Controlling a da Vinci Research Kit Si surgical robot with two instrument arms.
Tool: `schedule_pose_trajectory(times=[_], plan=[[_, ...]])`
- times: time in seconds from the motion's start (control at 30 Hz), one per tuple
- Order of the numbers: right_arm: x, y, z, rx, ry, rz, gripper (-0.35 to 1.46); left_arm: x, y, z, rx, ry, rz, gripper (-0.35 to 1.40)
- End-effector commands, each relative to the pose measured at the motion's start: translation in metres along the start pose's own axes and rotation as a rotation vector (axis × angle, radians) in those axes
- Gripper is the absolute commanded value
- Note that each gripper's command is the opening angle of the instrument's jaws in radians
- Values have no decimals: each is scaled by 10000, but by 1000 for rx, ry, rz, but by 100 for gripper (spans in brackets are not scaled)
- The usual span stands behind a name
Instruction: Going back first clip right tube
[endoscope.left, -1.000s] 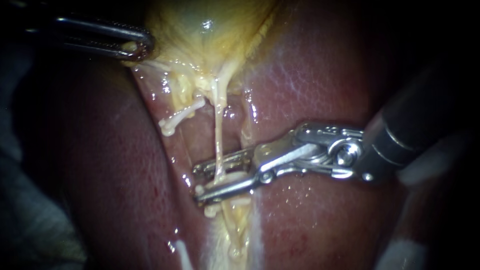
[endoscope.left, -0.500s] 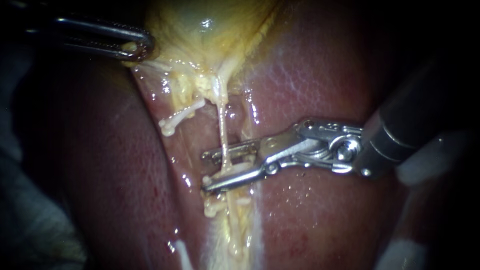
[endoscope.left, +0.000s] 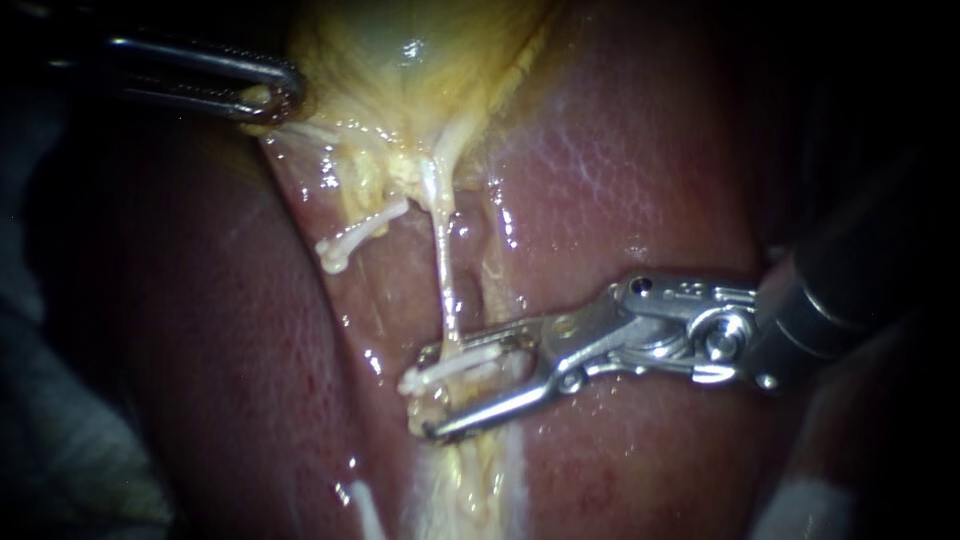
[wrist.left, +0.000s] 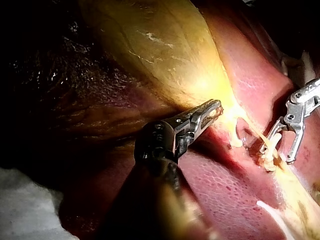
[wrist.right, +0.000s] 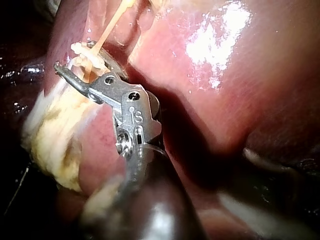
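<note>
The right tube (endoscope.left: 443, 270) is a thin pale strand that runs down from the yellow gallbladder (endoscope.left: 420, 60) between the liver lobes. A white clip (endoscope.left: 455, 366) lies across its lower end. My right instrument (endoscope.left: 425, 395) comes in from the right with its jaws open, one above and one below the clip, with a gap to the lower jaw. The right wrist view shows the same: open jaws (wrist.right: 75, 62) astride the clip (wrist.right: 84, 54). My left instrument (endoscope.left: 268, 95) is at the upper left, shut on the gallbladder's edge (wrist.left: 216, 107).
A short white stub (endoscope.left: 355, 238) sticks out to the left of the right tube, below the gallbladder. Dark red liver (endoscope.left: 640, 180) flanks the groove on both sides. Yellow fatty tissue (endoscope.left: 470, 480) runs below the clip.
My right instrument has opened its jaws wider and drawn back to the right and downward. The white clip stays on the tube. The left instrument has not moved.
</note>
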Motion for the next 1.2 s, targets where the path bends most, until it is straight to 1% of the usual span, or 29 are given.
schedule_pose_trajectory(times=[0.03, 0.13, 0.2, 0.3, 0.37, 0.43, 0.5, 0.6, 0.67, 0.8, 0.87, 0.97, 1.2], plan=[[-1, 2, -2, -2, 0, -1, 49, 0, 0, 0, 0, 0, 0, -35], [-1, 8, -4, -7, 2, -7, 49, 0, 0, 0, 0, 0, 0, -35], [-1, 12, -6, -30, 7, -12, 49, 0, 0, 0, 0, 0, 0, -35], [-1, 16, -9, -68, 2, -29, 49, 0, 0, 0, 0, 0, 0, -35], [0, 18, -12, -93, -15, -50, 49, 0, 0, 0, 0, 0, 0, -35], [2, 17, -16, -107, -38, -84, 49, 0, 0, 0, 0, 0, 0, -35], [3, 14, -21, -119, -51, -118, 49, 0, 0, 0, -1, 0, 0, -35], [7, 8, -33, -155, -68, -168, 49, 0, 0, -1, -1, 0, 0, -35], [10, 4, -42, -203, -74, -207, 49, 0, 0, -1, -1, 0, 0, -35], [14, -8, -61, -265, -94, -262, 49, 0, 0, 0, -1, 0, 0, -35], [15, -15, -72, -285, -101, -282, 49, 0, 0, 0, -1, 0, 0, -35], [17, -24, -88, -295, -104, -302, 49, 0, 0, 0, -1, 0, 0, -35], [24, -40, -117, -315, -103, -308, 49, 0, 0, 0, -1, 0, 0, -35]])
